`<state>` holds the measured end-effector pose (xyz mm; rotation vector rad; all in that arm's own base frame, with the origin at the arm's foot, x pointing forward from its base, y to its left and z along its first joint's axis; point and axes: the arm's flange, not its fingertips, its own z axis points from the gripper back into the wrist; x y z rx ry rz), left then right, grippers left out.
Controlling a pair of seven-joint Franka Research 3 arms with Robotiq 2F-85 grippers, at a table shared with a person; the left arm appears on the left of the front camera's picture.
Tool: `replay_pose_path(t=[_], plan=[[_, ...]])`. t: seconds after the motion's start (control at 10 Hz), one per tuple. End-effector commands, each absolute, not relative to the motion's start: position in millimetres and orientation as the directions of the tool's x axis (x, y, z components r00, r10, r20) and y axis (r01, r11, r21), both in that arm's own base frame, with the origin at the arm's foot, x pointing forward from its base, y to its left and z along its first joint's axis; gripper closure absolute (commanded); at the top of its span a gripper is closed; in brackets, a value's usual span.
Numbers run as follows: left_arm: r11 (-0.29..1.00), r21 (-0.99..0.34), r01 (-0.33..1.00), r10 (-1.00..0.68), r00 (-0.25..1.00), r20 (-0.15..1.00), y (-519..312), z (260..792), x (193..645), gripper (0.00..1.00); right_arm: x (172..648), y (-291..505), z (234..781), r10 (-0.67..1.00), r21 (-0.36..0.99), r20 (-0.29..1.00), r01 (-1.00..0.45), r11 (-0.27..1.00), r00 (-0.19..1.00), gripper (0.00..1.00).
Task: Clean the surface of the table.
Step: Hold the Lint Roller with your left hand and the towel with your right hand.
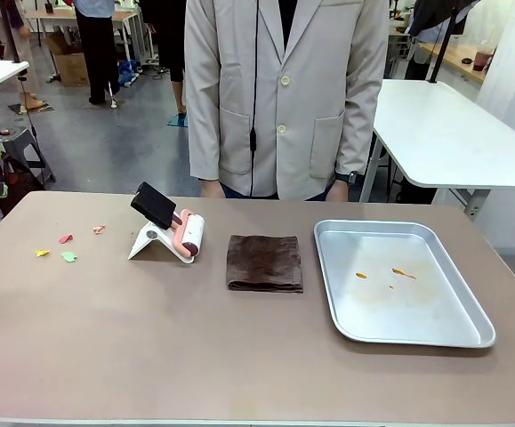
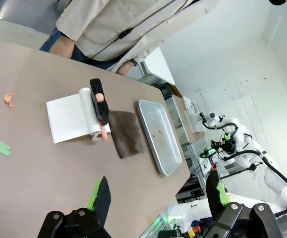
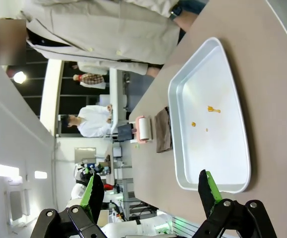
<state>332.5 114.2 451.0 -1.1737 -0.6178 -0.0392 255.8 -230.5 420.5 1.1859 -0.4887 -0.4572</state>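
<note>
Front across the table [image 1: 150, 356]; wrists aloft, sideways (common tray [image 1: 417, 311])

The near edge of the table [image 1: 195, 356] lies bare across its whole width. Three obstacles sit in a row along the middle: a roller [image 1: 170, 231] standing tall left of centre, a flat cloth [image 1: 264, 262] beside it, and a tray [image 1: 399, 311] at right, with open gaps between them. Small scraps [image 1: 68, 256] dot the far left. A person [image 1: 284, 98] blocks the far edge.
</note>
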Motion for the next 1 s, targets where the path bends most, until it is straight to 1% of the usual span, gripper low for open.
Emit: replay_pose_path(t=[0.0,0.1,0.3,0.5,0.7,0.8,0.9], plan=[[0.401,-0.855,0.329,0.219,0.872,0.438,143,454,332,0.00,260,-199,437,-0.570,0.896,0.159,0.126,0.426,0.806,0.00],[0.418,-0.854,0.311,0.189,0.889,0.417,151,460,335,0.00,265,-175,452,-0.543,0.860,0.212,0.110,0.499,0.812,0.00],[0.440,-0.845,0.304,0.120,0.913,0.391,155,477,348,0.00,278,-121,480,-0.451,0.792,0.312,0.034,0.610,0.836,0.00],[0.474,-0.815,0.333,0.036,0.918,0.396,145,495,367,0.00,294,-60,494,-0.311,0.688,0.373,-0.036,0.725,0.874,0.00],[0.492,-0.800,0.343,-0.047,0.928,0.369,111,510,397,0.00,320,10,499,-0.126,0.599,0.390,-0.147,0.787,0.912,0.00],[0.516,-0.791,0.329,-0.087,0.939,0.333,82,510,415,0.00,335,43,497,-0.049,0.563,0.388,-0.194,0.803,0.920,0.00],[0.546,-0.774,0.321,-0.133,0.945,0.298,52,507,431,0.00,351,75,491,0.000,0.520,0.376,-0.211,0.828,0.926,0.00]])
